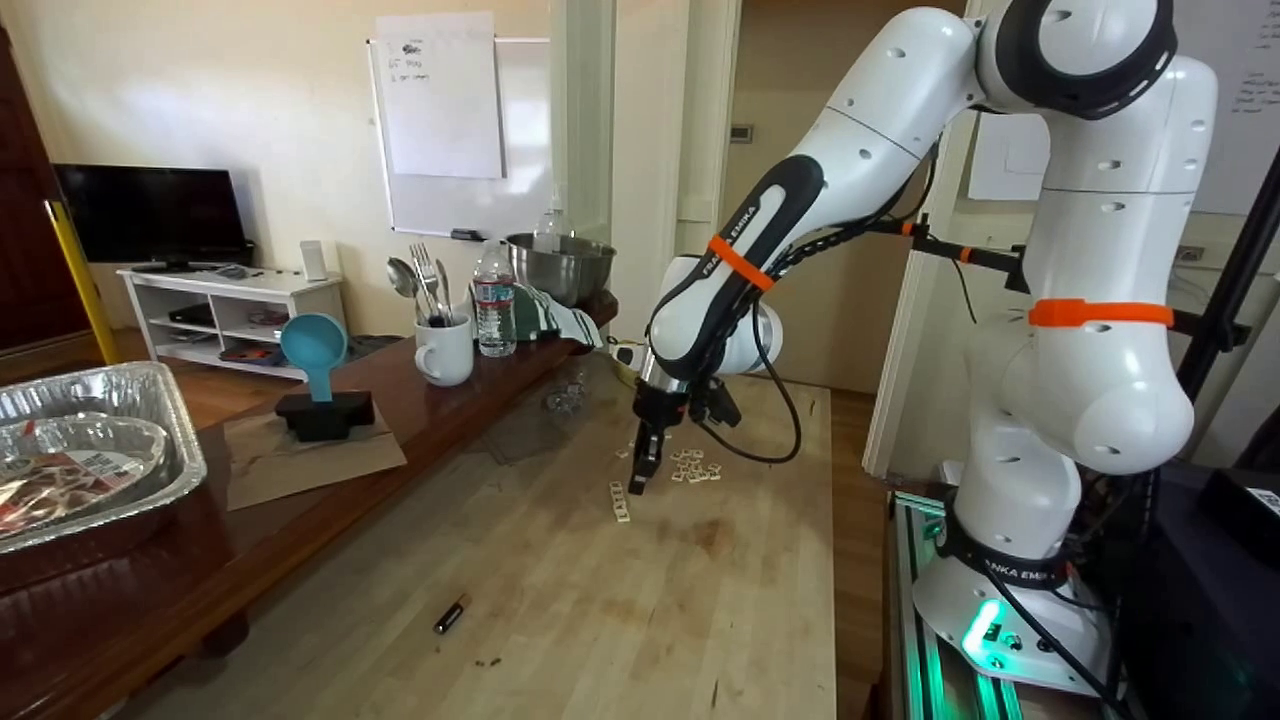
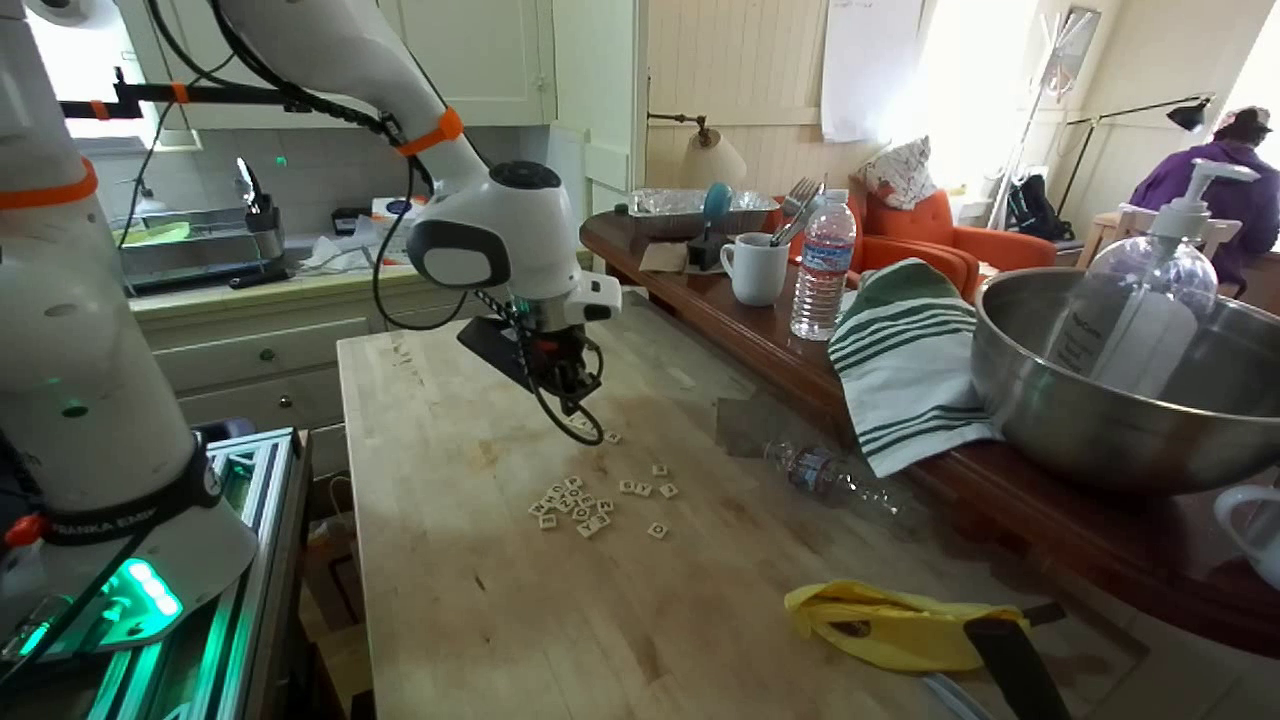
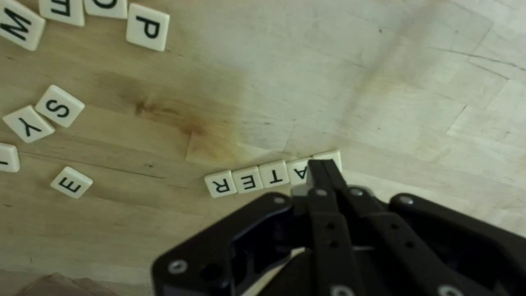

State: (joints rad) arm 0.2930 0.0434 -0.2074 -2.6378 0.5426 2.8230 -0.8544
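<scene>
My gripper [image 3: 321,161] is shut, with its fingertips together and nothing visible between them. It points down over a row of cream letter tiles in the wrist view. The row reads R [image 3: 221,183], E [image 3: 247,179], T [image 3: 273,174], A [image 3: 298,170], then an end tile [image 3: 335,157] whose letter the fingertips hide. Whether the fingertips touch the tiles cannot be told. In an exterior view the gripper [image 1: 637,488] is beside the tile row [image 1: 619,502]. Loose tiles lie apart, including P [image 3: 148,27], S [image 3: 60,106] and another E [image 3: 71,182].
The wooden table [image 1: 720,620] also bears a battery [image 1: 451,614], a tile cluster [image 2: 575,505], a lying transparent bottle [image 2: 820,470] and a yellow pouch [image 2: 890,625]. A raised dark ledge alongside holds a mug [image 1: 445,350], an upright water bottle [image 1: 495,302] and a steel bowl [image 2: 1130,430].
</scene>
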